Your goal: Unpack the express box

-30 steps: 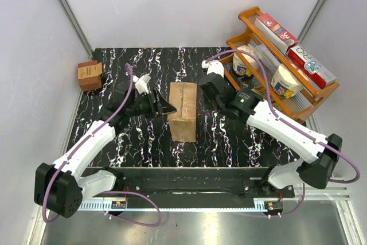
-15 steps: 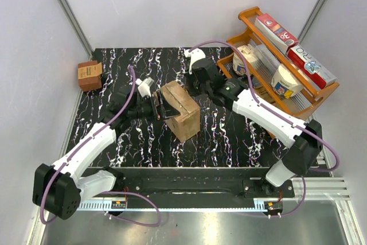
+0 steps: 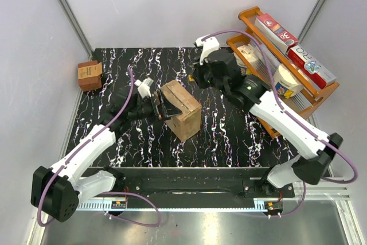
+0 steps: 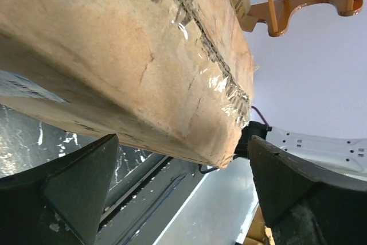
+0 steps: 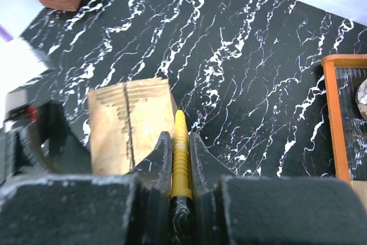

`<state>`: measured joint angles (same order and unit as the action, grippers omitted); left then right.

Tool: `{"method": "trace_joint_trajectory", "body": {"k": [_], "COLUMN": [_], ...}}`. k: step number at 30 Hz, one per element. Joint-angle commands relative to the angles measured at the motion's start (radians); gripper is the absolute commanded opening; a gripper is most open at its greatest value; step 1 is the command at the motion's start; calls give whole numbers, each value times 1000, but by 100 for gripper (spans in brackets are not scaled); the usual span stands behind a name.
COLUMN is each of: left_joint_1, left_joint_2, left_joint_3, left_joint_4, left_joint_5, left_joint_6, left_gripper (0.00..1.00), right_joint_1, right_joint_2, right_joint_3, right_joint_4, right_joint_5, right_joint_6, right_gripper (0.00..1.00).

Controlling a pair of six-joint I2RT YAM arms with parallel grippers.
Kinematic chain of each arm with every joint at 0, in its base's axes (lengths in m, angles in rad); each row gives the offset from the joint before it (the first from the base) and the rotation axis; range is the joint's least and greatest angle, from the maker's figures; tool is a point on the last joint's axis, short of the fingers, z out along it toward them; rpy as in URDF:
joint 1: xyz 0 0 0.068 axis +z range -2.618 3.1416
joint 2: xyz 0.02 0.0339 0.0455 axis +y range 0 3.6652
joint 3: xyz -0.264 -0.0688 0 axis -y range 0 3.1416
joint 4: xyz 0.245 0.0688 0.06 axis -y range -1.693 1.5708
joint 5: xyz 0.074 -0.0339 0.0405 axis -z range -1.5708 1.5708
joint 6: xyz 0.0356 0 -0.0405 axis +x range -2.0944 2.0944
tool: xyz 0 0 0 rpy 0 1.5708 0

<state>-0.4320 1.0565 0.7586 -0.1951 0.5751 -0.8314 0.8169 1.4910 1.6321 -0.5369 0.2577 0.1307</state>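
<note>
The express box (image 3: 182,110), a brown cardboard carton, lies at an angle in the middle of the black marble table. Its top seam shows torn paper and ragged clear tape (image 4: 221,78). My left gripper (image 3: 162,107) stands wide open at the box's left end. In the left wrist view the box (image 4: 143,67) fills the space above and between the fingers (image 4: 80,182), which do not press on it. My right gripper (image 3: 196,77) hovers behind the box, shut on a yellow ribbed cutter (image 5: 181,153). From the right wrist the box (image 5: 129,124) lies just left of the cutter.
A small darker brown box (image 3: 90,74) sits at the table's far left edge. An orange wooden rack (image 3: 269,98) with packaged goods stands at the back right, close behind my right arm. The rack's edge (image 5: 330,113) shows at the right of the right wrist view.
The box has turned from straight to angled. My left gripper has opened wide at its left end. My right arm has drawn back from the box toward the rear, the cutter still in it.
</note>
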Motion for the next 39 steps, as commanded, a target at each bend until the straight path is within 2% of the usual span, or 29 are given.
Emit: {"method": "trace_joint_trajectory", "body": {"k": [1,7,10,13,18,24,29,39], "left_joint_1": [-34,-99,-117,-139,-182,-195,-200,-202], "left_joint_2": [-20,-76,-66,-29,26,51,43,33], "left_joint_3": [13,-15,-7,25,87,84,74,70], "left_joint_4": [24,-1,-12,-36,-121,-135,-152,-150], "left_joint_5": [-70,-262,-302,-320,-360,-374,-386,-385], "left_joint_6": [-157,-351,-397,-420,-428,-453,-453,-445], "left_gripper": [99,99,98,93,87,85,77,76], "right_joint_1": [5,25,44,71,114,156,165,169], "right_joint_2": [-123,-235,-258,-270,-275,-276,-284,-255], "right_joint_3": [-9,-100,-124,-150,-190,-219,-241,-279], "right_joint_4": [-66,-89,-115,-123,-109,-92,-84,-31], "right_joint_5": [-122,-212,-238,-244,-216,-134,-40,-35], "right_joint_6": [1,-5,-19,-28,-17,10,21,23], "right_gripper": [0,0,0,0,0,0,0,0]}}
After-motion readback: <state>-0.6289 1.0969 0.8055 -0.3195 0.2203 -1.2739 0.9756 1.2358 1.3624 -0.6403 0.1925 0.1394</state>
